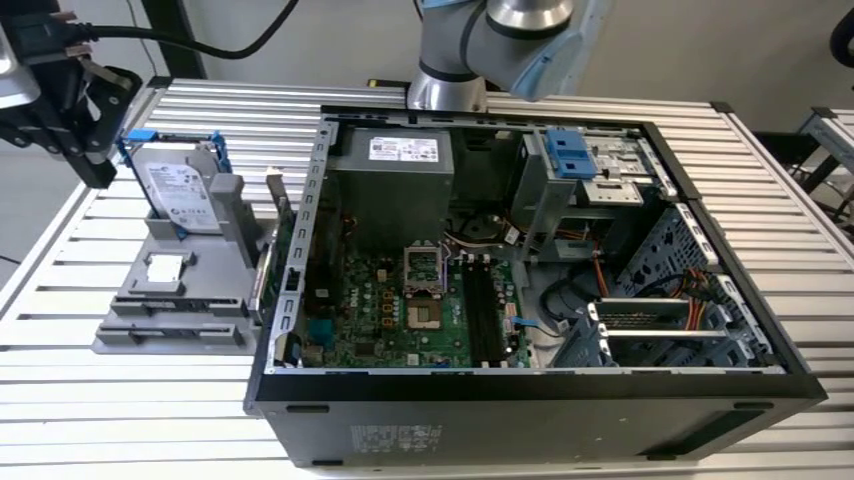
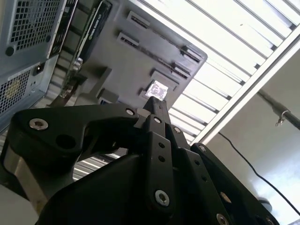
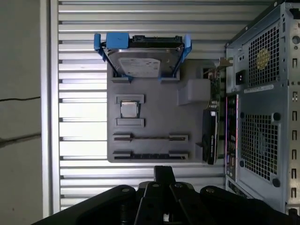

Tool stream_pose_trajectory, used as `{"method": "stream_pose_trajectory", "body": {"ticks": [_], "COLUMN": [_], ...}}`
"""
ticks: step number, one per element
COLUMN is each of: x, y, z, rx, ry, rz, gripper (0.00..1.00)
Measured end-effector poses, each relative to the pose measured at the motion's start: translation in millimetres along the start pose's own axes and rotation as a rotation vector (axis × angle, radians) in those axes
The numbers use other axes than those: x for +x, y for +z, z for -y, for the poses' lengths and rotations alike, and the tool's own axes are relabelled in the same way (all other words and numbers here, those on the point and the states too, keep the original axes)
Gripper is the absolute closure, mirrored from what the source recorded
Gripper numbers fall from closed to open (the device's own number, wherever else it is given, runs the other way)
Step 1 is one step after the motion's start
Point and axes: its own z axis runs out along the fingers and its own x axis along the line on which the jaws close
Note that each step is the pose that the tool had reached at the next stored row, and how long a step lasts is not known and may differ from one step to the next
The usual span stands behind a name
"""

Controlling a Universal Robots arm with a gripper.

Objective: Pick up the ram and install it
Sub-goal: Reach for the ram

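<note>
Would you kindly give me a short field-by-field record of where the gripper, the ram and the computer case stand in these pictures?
Gripper: raised at the exterior view's left of the hard drive, fingers shut, holding nothing
Ram: on edge in a slot of the gray tray, untouched, not yet installed
Hard drive: upright in its blue frame, at the tray's opposite end from the ram
Computer case: open, beside the tray on the exterior view's right
Memory slots: long, black, on the motherboard inside the case
</note>
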Motion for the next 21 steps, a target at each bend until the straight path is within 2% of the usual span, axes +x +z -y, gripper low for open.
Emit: {"method": "stream_pose_trajectory", "body": {"ticks": [5, 21], "x": [-0.1, -0.1], "y": [-0.3, -0.4], "z": [6.9, 7.0], "rx": [-0.0001, -0.0003], "ry": [-0.006, -0.015], "rz": [-0.0004, -0.0007], "gripper": [1.00, 1.00]}}
